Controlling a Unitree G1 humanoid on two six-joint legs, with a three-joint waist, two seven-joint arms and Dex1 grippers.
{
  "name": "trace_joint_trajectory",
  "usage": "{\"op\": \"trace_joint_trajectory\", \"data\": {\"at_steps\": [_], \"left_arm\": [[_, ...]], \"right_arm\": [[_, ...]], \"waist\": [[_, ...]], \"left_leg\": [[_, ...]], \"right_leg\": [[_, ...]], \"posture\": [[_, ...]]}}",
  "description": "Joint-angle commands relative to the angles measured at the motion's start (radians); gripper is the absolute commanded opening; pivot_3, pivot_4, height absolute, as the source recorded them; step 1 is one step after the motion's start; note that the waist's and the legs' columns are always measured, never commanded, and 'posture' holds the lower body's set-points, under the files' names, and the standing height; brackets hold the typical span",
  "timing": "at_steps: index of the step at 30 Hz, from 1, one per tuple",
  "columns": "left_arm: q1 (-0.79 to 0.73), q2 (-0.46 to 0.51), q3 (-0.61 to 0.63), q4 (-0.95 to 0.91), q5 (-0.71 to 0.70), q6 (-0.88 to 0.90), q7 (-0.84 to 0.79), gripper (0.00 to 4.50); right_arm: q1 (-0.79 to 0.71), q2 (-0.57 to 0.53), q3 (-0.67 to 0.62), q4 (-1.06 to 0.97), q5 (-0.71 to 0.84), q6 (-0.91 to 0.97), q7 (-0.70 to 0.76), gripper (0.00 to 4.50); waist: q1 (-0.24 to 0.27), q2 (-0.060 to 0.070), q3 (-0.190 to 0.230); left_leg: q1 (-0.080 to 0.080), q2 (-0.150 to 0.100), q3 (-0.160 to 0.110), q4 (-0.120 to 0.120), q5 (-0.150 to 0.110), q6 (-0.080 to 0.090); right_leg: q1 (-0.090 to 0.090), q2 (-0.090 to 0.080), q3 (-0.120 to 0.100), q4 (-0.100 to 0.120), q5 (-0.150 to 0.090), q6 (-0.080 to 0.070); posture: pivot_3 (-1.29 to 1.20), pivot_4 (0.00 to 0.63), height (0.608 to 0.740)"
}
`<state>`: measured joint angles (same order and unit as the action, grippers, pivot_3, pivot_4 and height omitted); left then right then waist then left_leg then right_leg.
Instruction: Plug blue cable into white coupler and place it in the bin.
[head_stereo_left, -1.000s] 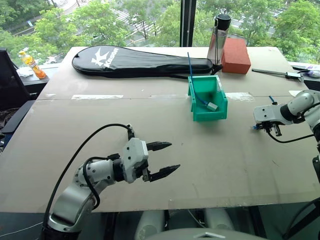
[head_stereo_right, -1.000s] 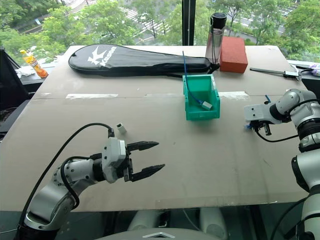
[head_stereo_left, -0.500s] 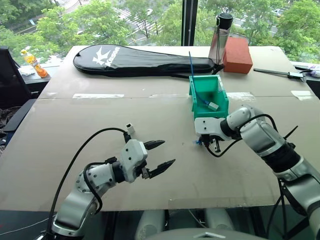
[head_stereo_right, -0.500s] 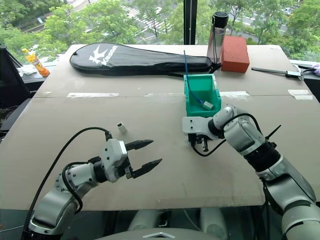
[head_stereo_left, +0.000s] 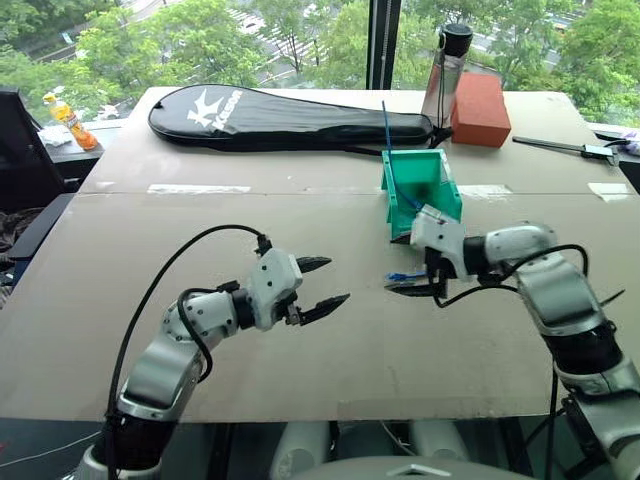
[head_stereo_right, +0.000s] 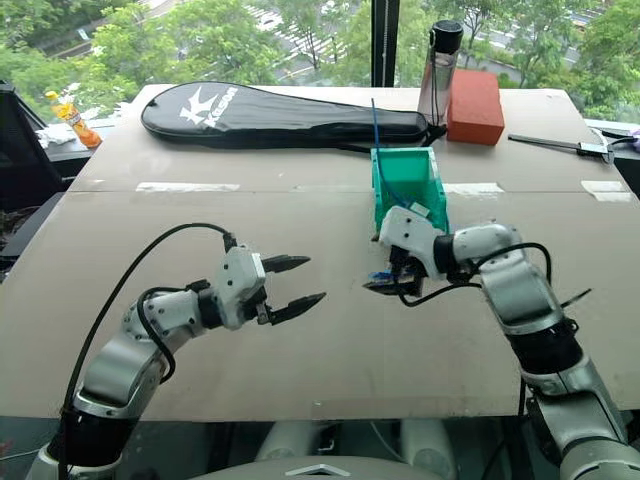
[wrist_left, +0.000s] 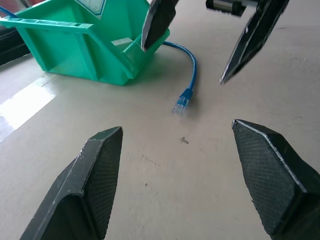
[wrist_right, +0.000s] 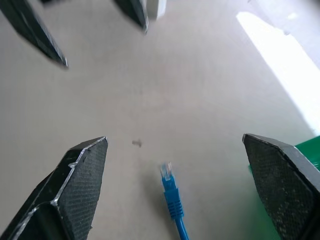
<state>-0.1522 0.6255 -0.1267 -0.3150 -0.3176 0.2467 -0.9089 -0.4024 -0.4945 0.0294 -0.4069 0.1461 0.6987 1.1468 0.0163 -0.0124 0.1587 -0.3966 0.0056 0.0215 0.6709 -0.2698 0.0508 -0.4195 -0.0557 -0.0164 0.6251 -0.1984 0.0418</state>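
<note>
The blue cable (wrist_left: 192, 65) lies on the table in front of the green bin (head_stereo_left: 415, 180), its clear plug (wrist_left: 180, 107) pointing toward my left gripper. My right gripper (head_stereo_left: 407, 287) is open just above that plug end, and the plug (wrist_right: 167, 172) rests loose on the table between its fingers. My left gripper (head_stereo_left: 320, 285) is open and empty, a short way to the left, facing the right gripper across the plug. The white coupler is hidden.
A straighter blue cable (head_stereo_left: 385, 125) sticks up out of the bin. A black racket bag (head_stereo_left: 280, 115), a bottle (head_stereo_left: 445, 70) and a red brick (head_stereo_left: 480, 110) sit along the far side. A metal tool (head_stereo_left: 570, 148) lies far right.
My right arm swung from the table's right edge to in front of the bin, bringing the blue cable's end, then opened and let it go. My left gripper edged forward.
</note>
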Motion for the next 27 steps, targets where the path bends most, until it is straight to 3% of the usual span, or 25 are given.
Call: {"op": "trace_joint_trajectory", "data": {"at_steps": [1,9,17,27], "left_arm": [[-0.094,-0.018,-0.047,0.070,0.019,-0.012,-0.049,3.59],[-0.272,-0.107,-0.172,0.295,0.112,-0.069,-0.119,3.59],[-0.390,-0.181,-0.245,0.518,0.238,-0.194,-0.121,3.59],[-0.458,-0.279,-0.250,0.676,0.271,-0.280,-0.145,3.59]], "right_arm": [[0.192,-0.006,-0.162,-0.166,0.092,-0.003,-0.072,4.36],[0.637,-0.021,-0.281,-0.344,0.055,-0.174,-0.245,4.36],[0.848,-0.015,-0.361,-0.438,0.085,-0.312,-0.304,4.36],[0.911,-0.047,-0.384,-0.462,0.110,-0.350,-0.343,4.36]], "waist": [[0.005,0.000,0.000],[-0.008,0.000,0.000],[0.006,-0.001,0.000],[-0.001,-0.001,0.000]], "left_leg": [[0.000,0.000,-0.001,0.000,0.000,0.000],[0.001,0.000,0.001,0.001,0.000,0.000],[0.002,0.001,0.000,0.002,0.000,0.000],[0.001,0.001,0.001,0.005,0.000,0.001]], "right_leg": [[0.000,0.000,-0.001,0.000,0.000,0.000],[0.001,0.003,0.003,0.001,-0.001,0.002],[0.002,0.005,0.002,0.001,-0.005,0.002],[0.002,0.004,0.003,0.001,-0.005,0.002]], "posture": [[0.00,0.150,0.740],[0.00,0.150,0.740],[0.00,0.150,0.740],[0.00,0.150,0.740]]}}
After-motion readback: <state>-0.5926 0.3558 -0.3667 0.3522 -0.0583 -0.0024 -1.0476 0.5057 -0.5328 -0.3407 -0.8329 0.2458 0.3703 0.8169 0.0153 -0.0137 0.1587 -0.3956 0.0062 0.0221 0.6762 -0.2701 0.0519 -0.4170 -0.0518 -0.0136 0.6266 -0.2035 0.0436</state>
